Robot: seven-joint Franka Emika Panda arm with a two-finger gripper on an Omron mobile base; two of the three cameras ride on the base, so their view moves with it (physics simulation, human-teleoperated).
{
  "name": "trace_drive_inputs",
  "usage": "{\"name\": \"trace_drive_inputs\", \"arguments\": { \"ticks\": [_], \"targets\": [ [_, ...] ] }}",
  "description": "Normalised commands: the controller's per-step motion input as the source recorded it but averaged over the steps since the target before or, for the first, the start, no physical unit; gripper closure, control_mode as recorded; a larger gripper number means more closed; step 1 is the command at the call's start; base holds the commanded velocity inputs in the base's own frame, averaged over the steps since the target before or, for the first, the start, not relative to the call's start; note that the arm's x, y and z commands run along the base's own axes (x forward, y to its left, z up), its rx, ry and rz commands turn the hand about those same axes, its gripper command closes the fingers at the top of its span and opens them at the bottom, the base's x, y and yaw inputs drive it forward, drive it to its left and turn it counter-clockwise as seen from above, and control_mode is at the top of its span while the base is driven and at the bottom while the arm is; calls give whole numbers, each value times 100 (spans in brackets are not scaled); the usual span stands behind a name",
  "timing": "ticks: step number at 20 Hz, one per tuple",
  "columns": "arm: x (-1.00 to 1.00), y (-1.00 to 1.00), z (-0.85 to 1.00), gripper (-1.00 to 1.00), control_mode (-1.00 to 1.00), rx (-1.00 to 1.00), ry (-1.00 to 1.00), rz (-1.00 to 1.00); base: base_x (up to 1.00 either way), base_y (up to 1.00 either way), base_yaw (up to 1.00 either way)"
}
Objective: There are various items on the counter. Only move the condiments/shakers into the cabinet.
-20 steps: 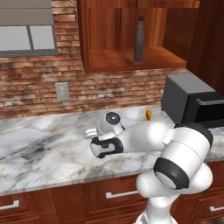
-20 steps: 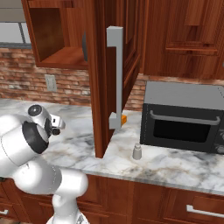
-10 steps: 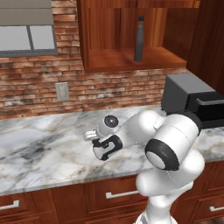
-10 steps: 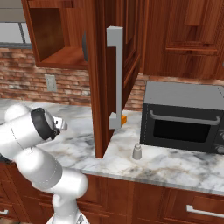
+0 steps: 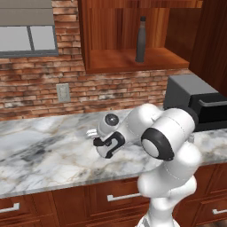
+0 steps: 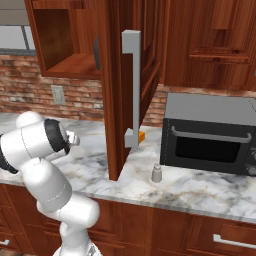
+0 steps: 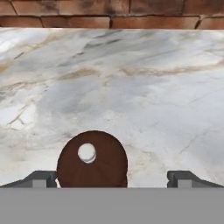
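Note:
From straight above, the dark brown pepper mill (image 7: 92, 159) shows as a round brown top with a pale knob, standing on the white marble counter (image 7: 140, 87). My gripper (image 7: 112, 178) is open and hangs over it. The mill sits between the two fingertips (image 7: 41, 178), closer to the left one, and touches neither. My hand (image 5: 107, 142) hovers low above the counter (image 5: 44, 150) and hides the mill there. The tall dark bottle (image 5: 140, 40) stands on the shelf of the open wooden cabinet (image 5: 115, 62). The pale grey shaker (image 6: 156, 174) stands on the counter in front of the microwave.
The black microwave (image 6: 210, 137) fills the counter's right end. The cabinet's open door with its long grey handle (image 6: 131, 85) juts out above the counter. A tiny orange wedge (image 6: 141, 136) lies behind it. A brick wall with an outlet (image 5: 64, 92) backs the counter.
The arm's elbow has swung left and folded closer in, and the hand has stayed at about the same height. The gripper stayed open.

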Motion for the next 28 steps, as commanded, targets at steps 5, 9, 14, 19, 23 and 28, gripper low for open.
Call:
{"name": "trace_drive_inputs", "arguments": {
  "ticks": [5,9,14,19,23,28],
  "targets": [
    [8,0,-1,100,-100,0,0,0,0,0,0],
    [0,0,1,100,-100,0,-1,0,0,0,0],
    [-27,0,74,100,-100,0,-25,0,0,0,0],
    [-39,0,100,100,-100,-1,-38,-2,0,0,0],
    [-38,0,100,100,-100,-3,-37,-4,0,0,0],
    [-30,0,100,100,-100,-2,-19,-4,0,0,0]
  ]
}}
